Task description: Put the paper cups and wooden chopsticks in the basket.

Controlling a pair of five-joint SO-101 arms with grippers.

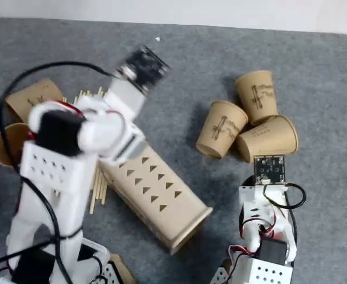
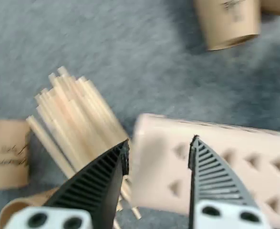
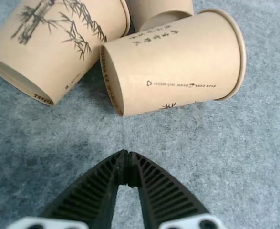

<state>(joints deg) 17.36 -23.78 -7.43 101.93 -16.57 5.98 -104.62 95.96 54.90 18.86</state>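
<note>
Three paper cups lie on their sides at the right: one point(image 1: 222, 127), one point(image 1: 256, 94) and one point(image 1: 268, 137). My right gripper point(image 3: 127, 160) is shut and empty, just short of the nearest cup point(image 3: 173, 62), with another cup point(image 3: 58, 38) beside it. The basket point(image 1: 155, 195), a long box with triangular holes, lies on its side mid-table. My left gripper point(image 2: 159, 148) is open above the basket's end point(image 2: 211, 162) and the bundle of wooden chopsticks point(image 2: 77, 119). Two more cups point(image 1: 31, 97) point(image 1: 5, 145) lie at the far left.
The table is covered in grey carpet point(image 1: 315, 71). The left arm point(image 1: 61, 160) hides part of the chopsticks point(image 1: 96, 183) and the basket's far end. A black cable point(image 1: 19, 89) loops over the left cups. The right arm's base point(image 1: 262, 260) stands at the front edge.
</note>
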